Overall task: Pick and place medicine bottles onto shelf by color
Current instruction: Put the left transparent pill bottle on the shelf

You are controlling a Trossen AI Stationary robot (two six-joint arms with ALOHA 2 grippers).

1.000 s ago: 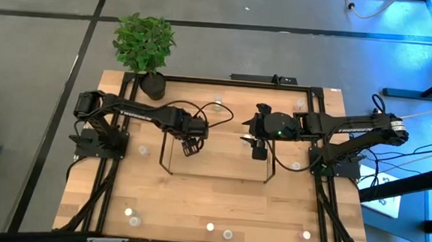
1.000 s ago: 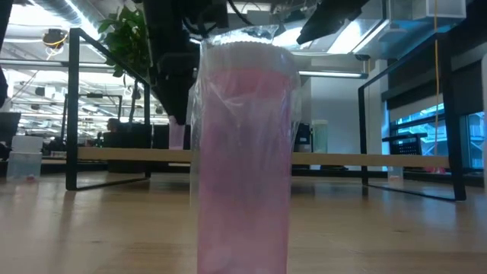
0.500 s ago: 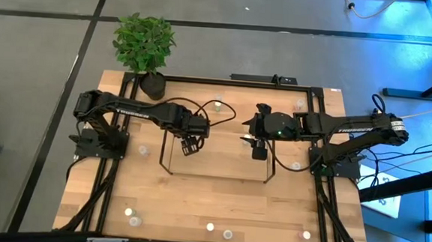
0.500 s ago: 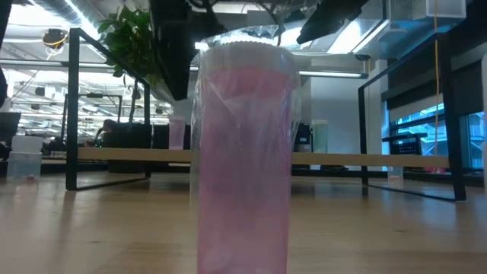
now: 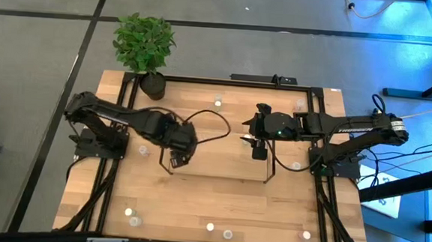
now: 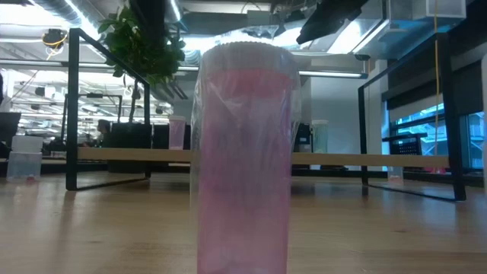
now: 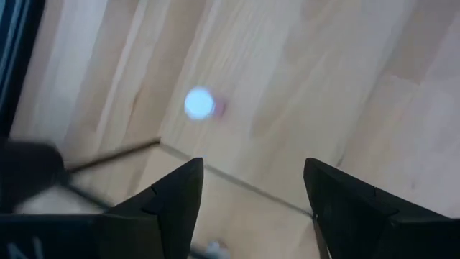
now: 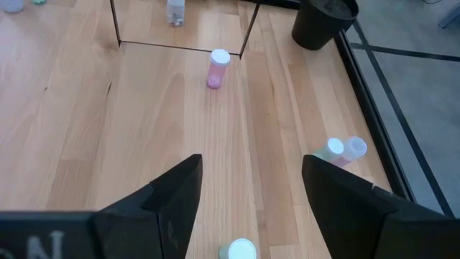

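Left gripper (image 5: 174,160) open above shelf (image 5: 216,176) corner

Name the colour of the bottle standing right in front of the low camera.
Pink, with a whitish top: the bottle fills the low view.

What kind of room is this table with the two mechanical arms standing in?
Probably a robotics lab in an open workspace. A black frame rings the wooden table, cables trail over a bare grey floor, and the level view shows exposed ceiling ducts and distant desks.
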